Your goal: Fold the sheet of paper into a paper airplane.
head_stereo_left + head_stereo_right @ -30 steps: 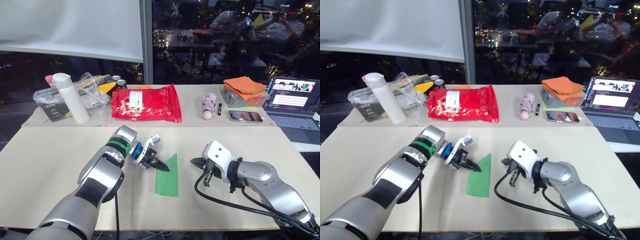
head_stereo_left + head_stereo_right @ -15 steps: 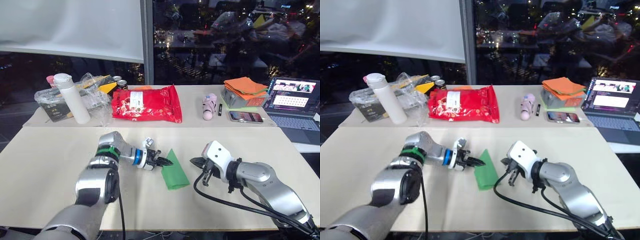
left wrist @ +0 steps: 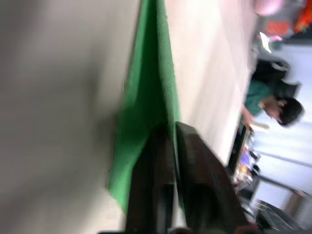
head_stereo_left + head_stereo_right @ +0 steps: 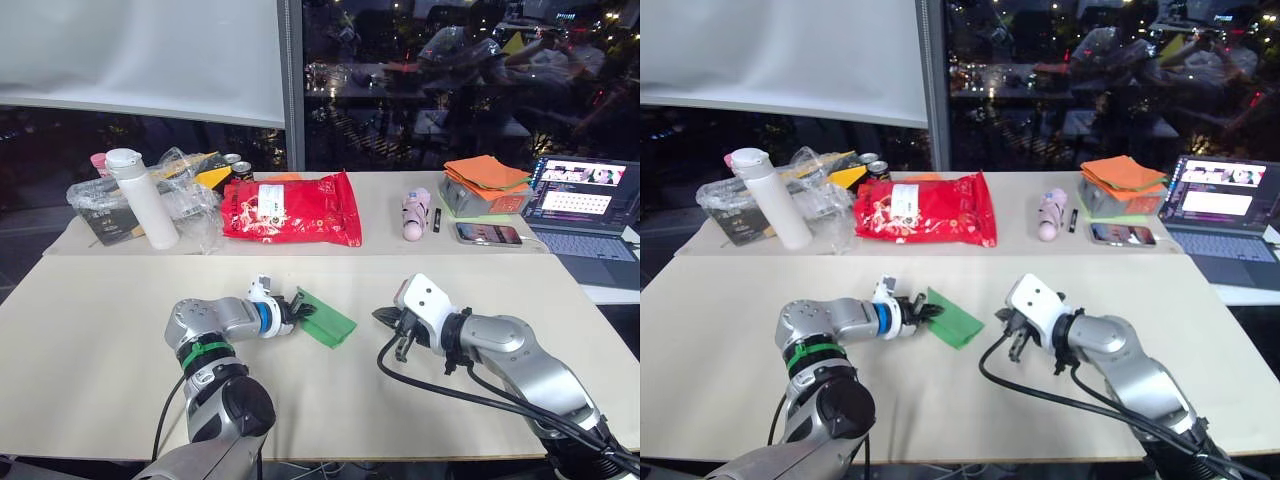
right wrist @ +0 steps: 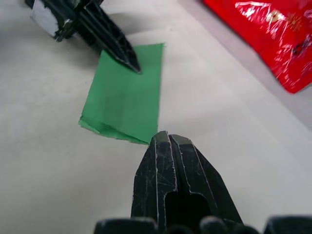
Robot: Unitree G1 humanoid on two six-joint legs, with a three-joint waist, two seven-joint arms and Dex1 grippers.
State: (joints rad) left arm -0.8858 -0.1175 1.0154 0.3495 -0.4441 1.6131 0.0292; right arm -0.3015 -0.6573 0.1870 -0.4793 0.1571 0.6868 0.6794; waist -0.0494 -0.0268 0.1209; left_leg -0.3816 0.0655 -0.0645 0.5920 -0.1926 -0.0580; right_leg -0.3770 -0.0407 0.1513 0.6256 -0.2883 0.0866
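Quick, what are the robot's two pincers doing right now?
Left pincer: closed on the sheet of paper.
Right pincer: closed, holding nothing, beside the paper.

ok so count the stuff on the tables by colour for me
green: 1, the sheet of paper
red: 1, the bag
orange: 1, the cloth stack
white: 1, the bottle
pink: 1, the small pink item
total: 5

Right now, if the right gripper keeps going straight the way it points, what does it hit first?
Probably the sheet of paper: the right gripper, shut, points at its near edge, with the left gripper beyond.
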